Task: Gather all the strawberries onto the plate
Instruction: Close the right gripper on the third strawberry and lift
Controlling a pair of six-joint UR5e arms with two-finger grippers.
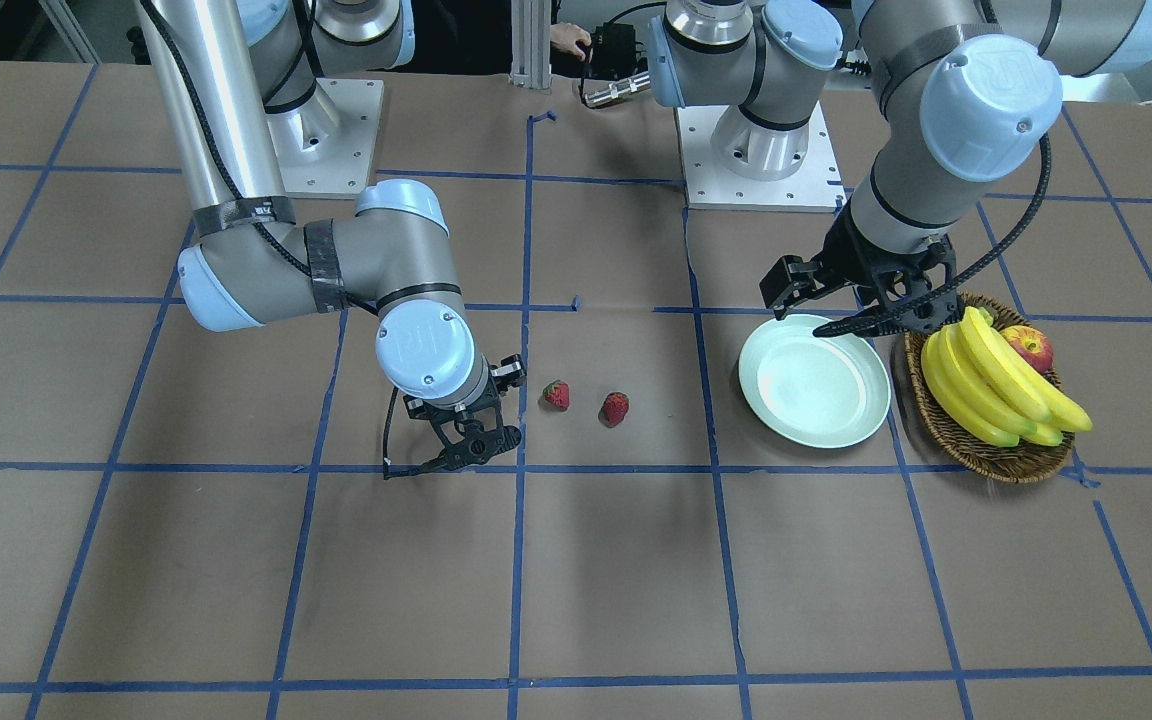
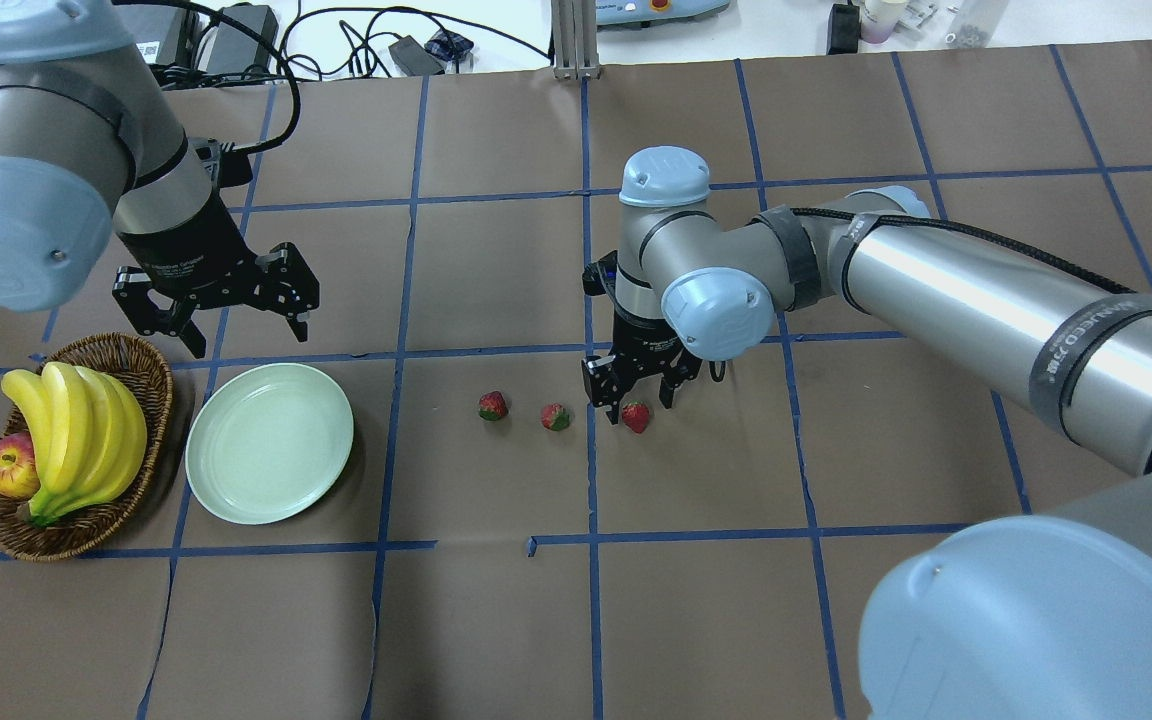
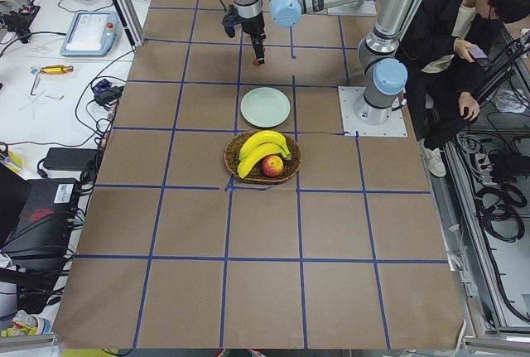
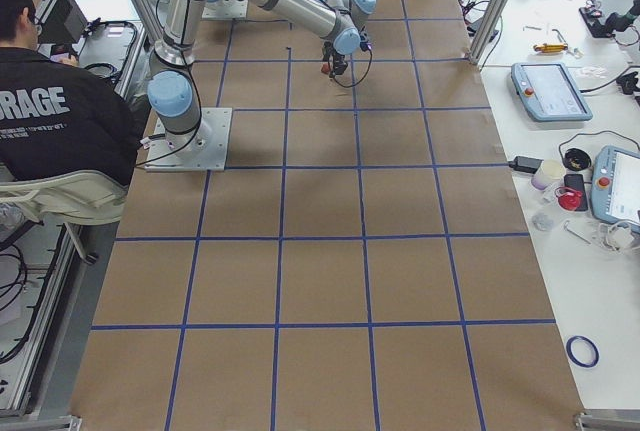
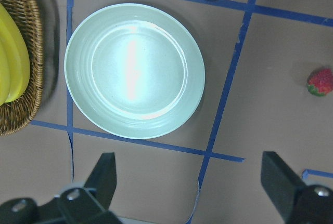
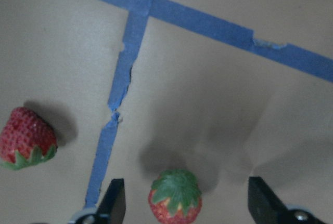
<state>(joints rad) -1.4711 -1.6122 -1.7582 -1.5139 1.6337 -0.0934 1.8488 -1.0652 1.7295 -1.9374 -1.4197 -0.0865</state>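
R gripper point(image 2: 636, 398) low over 1st strawberry point(image 2: 636, 416); nothing collected yet
Jaws apart, straddling the berry on the table, not clamped; 2 other strawberries point(image 2: 493, 405) lie just to its left; plate point(image 2: 269, 457) further left, bare; L gripper point(image 2: 248, 335) hangs spread wide at plate's far rim; all 3 left to move.

Brown-papered table point(image 2: 496, 620), blue tape grid point(image 2: 593, 480). On it: three strawberries point(image 2: 493, 405) point(image 2: 555, 417) point(image 2: 636, 416) in a row, empty plate point(image 2: 269, 442), wicker basket point(image 2: 86, 540) just beside plate.
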